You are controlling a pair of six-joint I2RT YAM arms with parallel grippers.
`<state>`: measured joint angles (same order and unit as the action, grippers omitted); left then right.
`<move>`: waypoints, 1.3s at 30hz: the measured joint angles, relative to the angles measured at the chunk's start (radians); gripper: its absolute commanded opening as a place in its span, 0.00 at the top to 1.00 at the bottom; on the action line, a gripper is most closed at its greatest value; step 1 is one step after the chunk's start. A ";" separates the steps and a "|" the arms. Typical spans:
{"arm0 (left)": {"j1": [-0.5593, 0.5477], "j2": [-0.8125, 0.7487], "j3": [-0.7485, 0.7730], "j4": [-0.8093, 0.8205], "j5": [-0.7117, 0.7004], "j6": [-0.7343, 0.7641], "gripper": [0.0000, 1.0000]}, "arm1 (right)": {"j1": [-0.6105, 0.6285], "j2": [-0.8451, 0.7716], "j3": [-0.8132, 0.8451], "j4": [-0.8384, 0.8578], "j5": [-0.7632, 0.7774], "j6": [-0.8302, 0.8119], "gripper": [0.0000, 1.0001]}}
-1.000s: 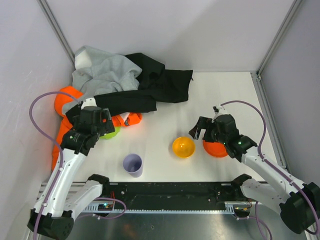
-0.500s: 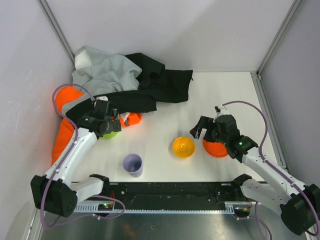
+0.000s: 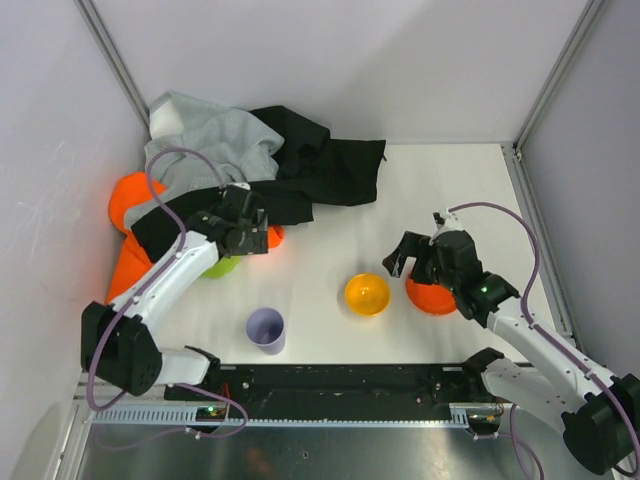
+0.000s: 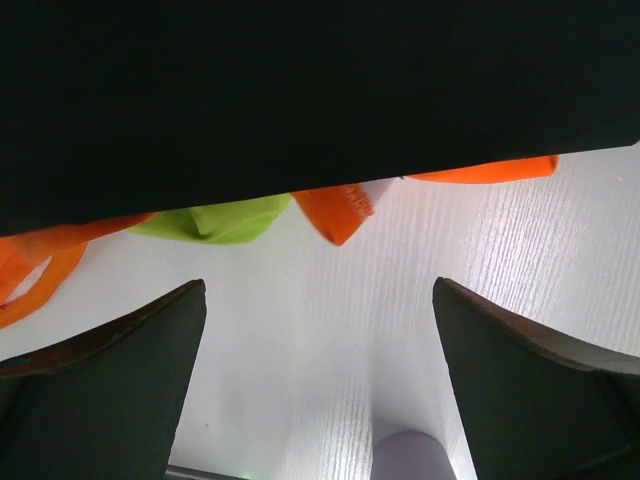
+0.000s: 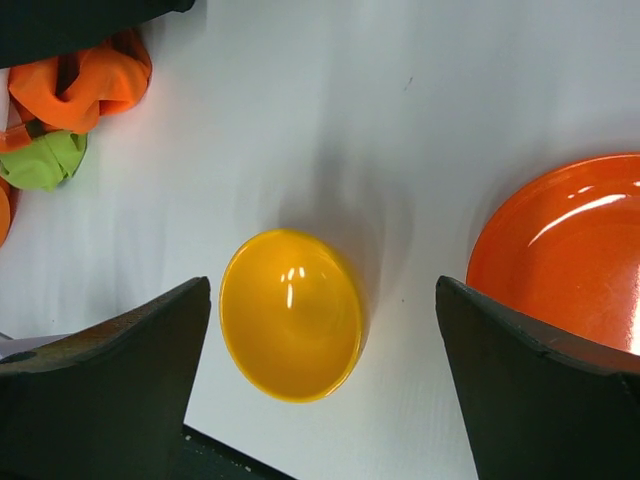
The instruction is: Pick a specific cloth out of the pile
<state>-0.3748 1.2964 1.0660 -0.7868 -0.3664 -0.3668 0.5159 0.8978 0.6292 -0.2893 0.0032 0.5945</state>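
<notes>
Only a small lime-green fold of the cloth (image 3: 222,266) (image 4: 215,220) (image 5: 45,160) peeks out at the near edge of the pile (image 3: 230,165), tucked under black and bright orange garments. My left gripper (image 3: 254,237) (image 4: 318,285) hovers open just right of that fold, over the black garment's front edge and an orange scrap (image 4: 335,210), with only bare table between its fingers. My right gripper (image 3: 399,256) (image 5: 322,285) is open and empty above the yellow bowl (image 3: 367,293) (image 5: 290,315), far from the pile.
A purple cup (image 3: 265,328) stands near the front edge. An orange bowl (image 3: 435,298) (image 5: 570,250) sits under the right wrist, beside the yellow one. Grey walls close in the left, back and right. The grey garment (image 3: 205,145) lies at the back left corner.
My left arm has swung right and away from me, from above the green fold to the black garment's front edge. The right arm has barely moved.
</notes>
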 measured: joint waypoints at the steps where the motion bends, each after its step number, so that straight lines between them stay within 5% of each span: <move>1: -0.017 0.018 0.008 0.001 -0.010 0.000 0.00 | 0.000 -0.002 -0.001 -0.003 0.002 0.000 0.01; 15: -0.222 0.302 0.092 0.016 -0.184 0.000 0.00 | -0.065 -0.051 -0.016 -0.049 0.011 -0.004 0.01; 39: -0.204 0.471 0.240 0.015 -0.313 0.036 0.00 | -0.093 0.001 -0.027 -0.012 -0.073 -0.030 0.01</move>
<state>-0.5789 1.7672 1.3056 -0.7715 -0.6792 -0.3309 0.4229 0.8986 0.6025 -0.3012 -0.0700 0.5648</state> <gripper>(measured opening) 0.996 0.993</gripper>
